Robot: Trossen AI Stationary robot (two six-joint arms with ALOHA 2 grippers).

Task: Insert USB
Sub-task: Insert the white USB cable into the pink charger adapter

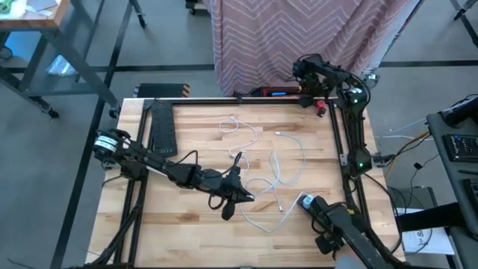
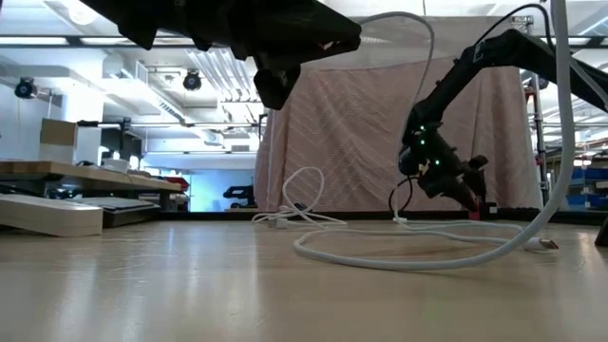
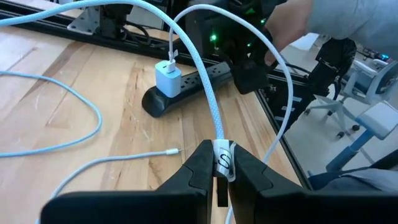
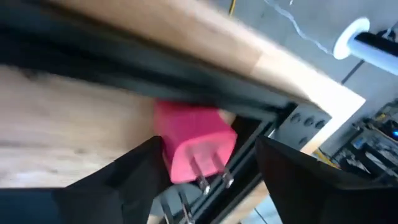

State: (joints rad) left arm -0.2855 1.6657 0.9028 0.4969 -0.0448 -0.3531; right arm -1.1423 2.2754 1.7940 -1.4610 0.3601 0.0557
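The USB cable (image 3: 211, 93) is pinched in my left claw (image 3: 219, 167), which is closed on the white sleeve just behind the plug, low on the desk (image 1: 194, 127) at about six o'clock in the overhead view. From the left wrist camera the braided line arcs up and away to the left, out of view; the white charger block (image 3: 166, 78) seated in the black power strip (image 3: 186, 87) already carries one cable.

I can't see the plug tip itself, so before pushing I'd want to confirm which port is free and square the connector to it, approaching slowly and straight so the cable's stiffness doesn't twist it off line.

My right claw (image 4: 205, 168) sits at the desk's far corner, around one o'clock, fingers spread either side of a pink wall plug (image 4: 196, 146) without clearly touching it; it lies against the dark frame rail (image 4: 186, 81).

Loose white cables (image 1: 280, 175) loop across mid-desk between my left claw and the strip, with a bare connector end (image 3: 173, 151) lying close by. Those loops could snag. A person's hand (image 3: 289, 22) shows beyond the strip.
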